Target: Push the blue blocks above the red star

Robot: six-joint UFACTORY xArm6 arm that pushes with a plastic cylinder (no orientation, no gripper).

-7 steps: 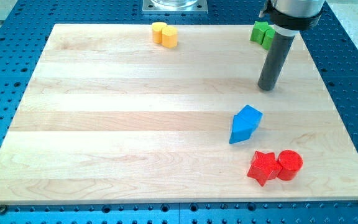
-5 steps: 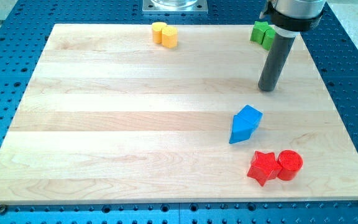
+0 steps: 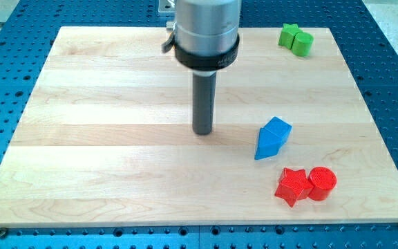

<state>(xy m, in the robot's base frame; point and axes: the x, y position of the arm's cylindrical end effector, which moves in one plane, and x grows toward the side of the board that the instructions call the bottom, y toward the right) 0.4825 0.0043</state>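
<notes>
The blue blocks [image 3: 272, 137] sit pressed together as one wedge-like cluster right of the board's middle. The red star [image 3: 292, 185] lies below and slightly right of them, near the view's bottom, touching a red cylinder [image 3: 321, 183] on its right. My tip [image 3: 202, 131] rests on the wooden board [image 3: 102, 138], left of the blue blocks with a gap of about one block width, at nearly their height in the view.
A green pair of blocks [image 3: 296, 39] sits at the board's top right corner. The arm's body hides the yellow blocks at the view's top. A blue perforated table [image 3: 392, 83] surrounds the board.
My tip has moved from above and right of the blue blocks to their left side, lower in the view. The arm now covers the yellow blocks. No block has moved.
</notes>
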